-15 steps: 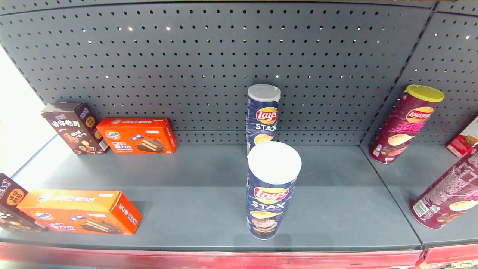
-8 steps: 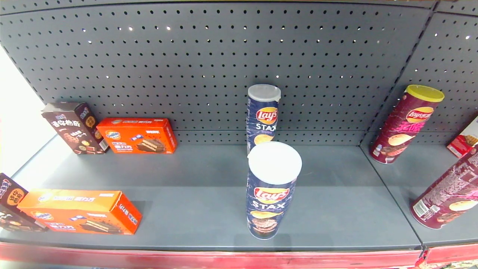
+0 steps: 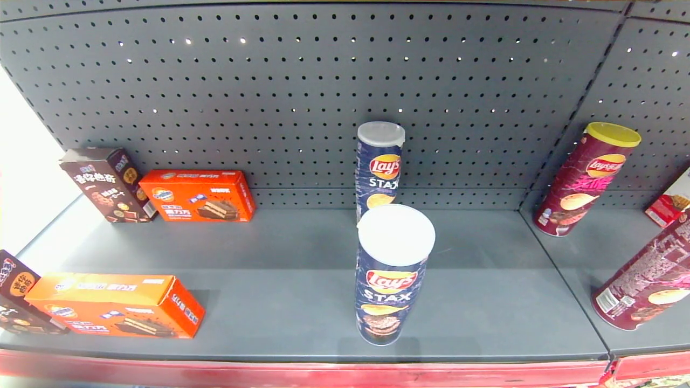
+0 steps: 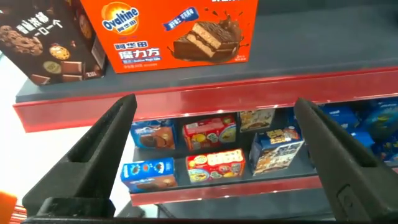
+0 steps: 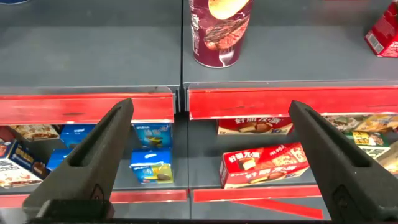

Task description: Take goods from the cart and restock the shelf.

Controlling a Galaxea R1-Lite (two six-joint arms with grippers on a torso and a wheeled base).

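On the grey shelf two dark blue chip cans stand upright mid-shelf, one at the front and one by the back wall. Orange wafer boxes lie at the front left and back left. My left gripper is open and empty, below the shelf's red front edge, under an orange wafer box. My right gripper is open and empty, in front of the red shelf edge, below a maroon chip can.
Dark brown cookie boxes stand at the left. Maroon chip cans stand on the adjoining right shelf section. A lower shelf holds several small boxes. The perforated back panel closes the rear.
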